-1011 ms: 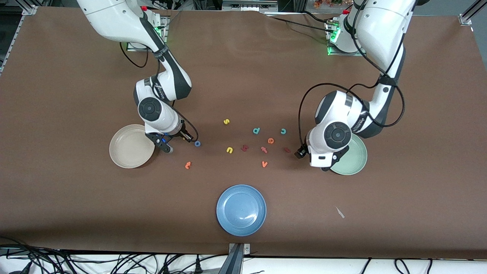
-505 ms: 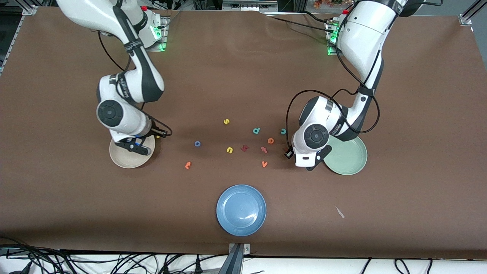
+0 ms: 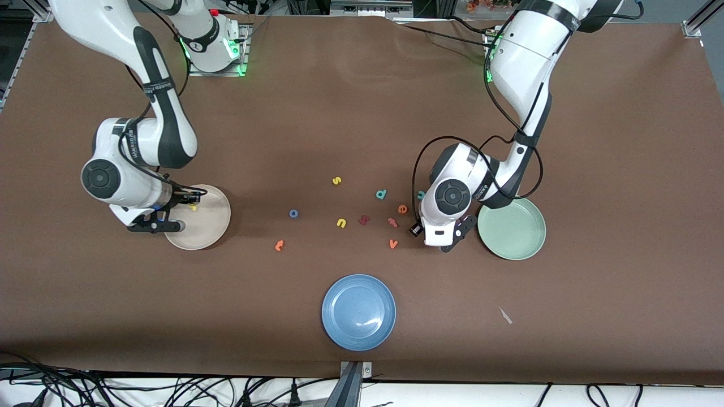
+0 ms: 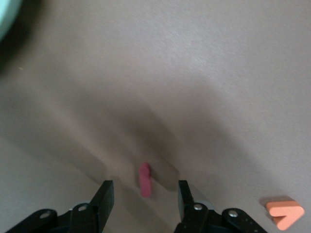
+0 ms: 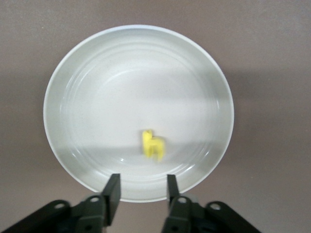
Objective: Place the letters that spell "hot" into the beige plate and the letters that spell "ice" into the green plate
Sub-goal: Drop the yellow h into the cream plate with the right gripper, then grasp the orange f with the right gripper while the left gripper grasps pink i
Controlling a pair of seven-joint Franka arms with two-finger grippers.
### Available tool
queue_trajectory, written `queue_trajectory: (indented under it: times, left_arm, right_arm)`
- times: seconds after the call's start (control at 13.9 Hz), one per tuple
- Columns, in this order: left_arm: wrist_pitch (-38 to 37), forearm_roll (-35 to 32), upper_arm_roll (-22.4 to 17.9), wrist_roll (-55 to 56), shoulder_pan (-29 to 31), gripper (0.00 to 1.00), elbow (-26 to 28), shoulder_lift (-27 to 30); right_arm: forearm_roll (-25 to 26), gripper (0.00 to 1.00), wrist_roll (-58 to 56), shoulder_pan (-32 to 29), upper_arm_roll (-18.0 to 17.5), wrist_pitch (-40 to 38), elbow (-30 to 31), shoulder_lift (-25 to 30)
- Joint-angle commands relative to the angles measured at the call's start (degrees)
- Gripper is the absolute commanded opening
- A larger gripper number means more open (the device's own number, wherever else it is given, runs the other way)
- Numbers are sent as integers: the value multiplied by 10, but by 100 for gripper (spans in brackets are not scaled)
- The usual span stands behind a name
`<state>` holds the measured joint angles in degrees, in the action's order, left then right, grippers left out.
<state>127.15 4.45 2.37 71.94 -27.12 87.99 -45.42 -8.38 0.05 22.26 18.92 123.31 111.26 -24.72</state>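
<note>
The yellow "h" (image 5: 153, 144) (image 3: 193, 207) lies loose in the beige plate (image 3: 212, 226) (image 5: 97, 77). My right gripper (image 5: 141, 190) (image 3: 172, 217) hangs open over that plate's rim, holding nothing. My left gripper (image 4: 144, 196) (image 3: 447, 234) stands low over the table beside the green plate (image 3: 512, 228), open, with the dark red "i" (image 4: 145, 179) lying between its fingers, untouched. In the front view the hand hides the "i". Blue "o" (image 3: 293, 213), orange "t" (image 3: 279, 245), orange "e" (image 3: 403, 209) and teal "c" (image 3: 421, 195) lie on the table.
Other letters are scattered mid-table: yellow "s" (image 3: 336, 181), yellow "u" (image 3: 341, 223), teal "d" (image 3: 381, 194), a dark red letter (image 3: 364, 219), pinkish "t" (image 3: 392, 221), orange "v" (image 3: 393, 243) (image 4: 285, 213). A blue plate (image 3: 358, 312) sits nearest the front camera.
My right arm carried the yellow "h" from beside the blue "o" to the beige plate and let it go. My left arm slid off the green plate to the "i", jaws narrowing.
</note>
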Motion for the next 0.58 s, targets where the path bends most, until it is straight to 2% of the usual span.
queue_trajectory:
  times: [0.0,0.14,0.36,0.43,0.51]
  left_arm:
    - [6,5,-6,8,-14,60,-15,-13]
    - [6,3,-6,7,-14,48,-15,-12]
    - [6,4,-6,7,-14,18,-15,-10]
    - [5,3,-7,7,-11,12,-15,-9]
    - [4,3,-7,7,-9,12,-14,-8]
  right_arm:
    - [-81,100,56,9,-4,-8,-26,1]
    - [-98,100,149,22,-6,-8,-48,-9]
    - [-111,100,227,36,-22,-2,-82,-37]
    - [-114,100,245,37,-34,-2,-102,-49]
    - [-112,100,252,38,-45,-2,-122,-66]
